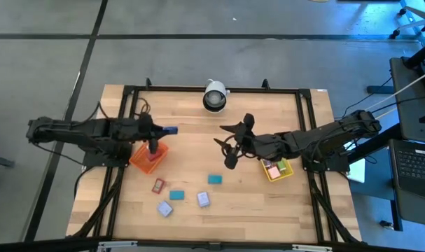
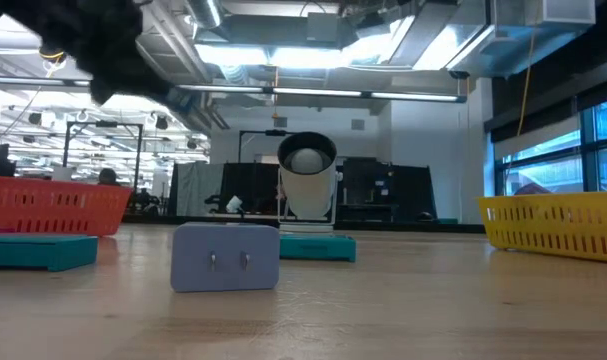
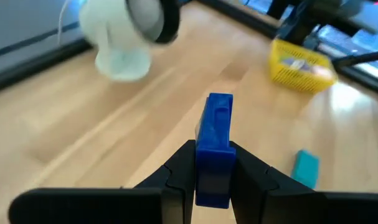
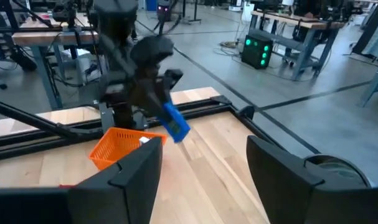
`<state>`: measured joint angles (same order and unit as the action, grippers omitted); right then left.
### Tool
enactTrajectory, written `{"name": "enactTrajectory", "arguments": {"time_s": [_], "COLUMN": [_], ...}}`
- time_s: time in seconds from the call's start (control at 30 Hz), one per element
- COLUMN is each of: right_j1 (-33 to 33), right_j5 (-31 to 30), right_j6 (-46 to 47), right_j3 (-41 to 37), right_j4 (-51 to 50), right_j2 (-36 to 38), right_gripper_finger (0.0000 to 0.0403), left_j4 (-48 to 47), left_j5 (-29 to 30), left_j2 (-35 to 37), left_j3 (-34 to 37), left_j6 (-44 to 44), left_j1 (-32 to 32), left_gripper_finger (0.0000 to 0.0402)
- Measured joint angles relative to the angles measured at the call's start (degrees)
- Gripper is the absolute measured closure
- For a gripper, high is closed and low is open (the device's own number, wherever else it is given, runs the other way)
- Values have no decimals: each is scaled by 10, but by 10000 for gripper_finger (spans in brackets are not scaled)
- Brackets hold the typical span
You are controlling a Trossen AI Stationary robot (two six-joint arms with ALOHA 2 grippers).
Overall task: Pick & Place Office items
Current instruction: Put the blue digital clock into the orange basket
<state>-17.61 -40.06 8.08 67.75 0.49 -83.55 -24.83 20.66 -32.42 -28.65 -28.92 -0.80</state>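
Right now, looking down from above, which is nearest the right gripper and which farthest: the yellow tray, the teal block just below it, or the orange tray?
From the right gripper, in the high view:
1. The teal block, just toward the table's front edge.
2. The yellow tray, on its right, beside the right arm.
3. The orange tray, far across on the left, near the left gripper.

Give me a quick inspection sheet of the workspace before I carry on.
Surface: wooden table, level.
Job's things: five small blocks lie loose near the front: red, two teal, two lavender. A blue block is held up beside the orange tray. The yellow tray holds several items.
Clutter: white lamp at the back edge.
Grippers: left tool shut on the blue block; right tool open, empty, above mid-table.
Cables: some run beside the frame on both sides.
Surroundings: grey floor, laptop to the right.
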Motion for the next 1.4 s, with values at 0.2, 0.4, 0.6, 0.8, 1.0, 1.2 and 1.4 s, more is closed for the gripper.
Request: {"name": "enactTrajectory", "arguments": {"time_s": [0.2, 0.4, 0.6, 0.8, 1.0, 1.2, 1.4], "right_j1": [0, -3, -3, -3, -3, -3, -3], "right_j5": [-22, -55, -56, -56, -35, -25, -23], "right_j6": [18, 20, 7, 2, -11, -13, -20], "right_j3": [0, 0, 0, 0, 0, 0, 0], "right_j4": [-19, -39, -39, -39, -39, -39, -42], "right_j2": [0, 0, 0, 0, 0, 0, 0], "right_gripper_finger": [179, 179, 179, 179, 179, 179, 179], "left_j4": [-66, -162, -204, -255, -264, -264, -265], "left_j5": [47, 21, -40, -9, 3, -18, -45], "left_j2": [12, 23, 24, 23, 23, 6, -47], "left_j3": [18, 18, 18, 18, 18, 18, 18], "left_j6": [-45, -94, -129, -225, -288, -323, -334], "left_j1": [-58, -104, -137, -149, -149, -149, -149], "left_gripper_finger": [334, 334, 334, 334, 334, 334, 334]}}
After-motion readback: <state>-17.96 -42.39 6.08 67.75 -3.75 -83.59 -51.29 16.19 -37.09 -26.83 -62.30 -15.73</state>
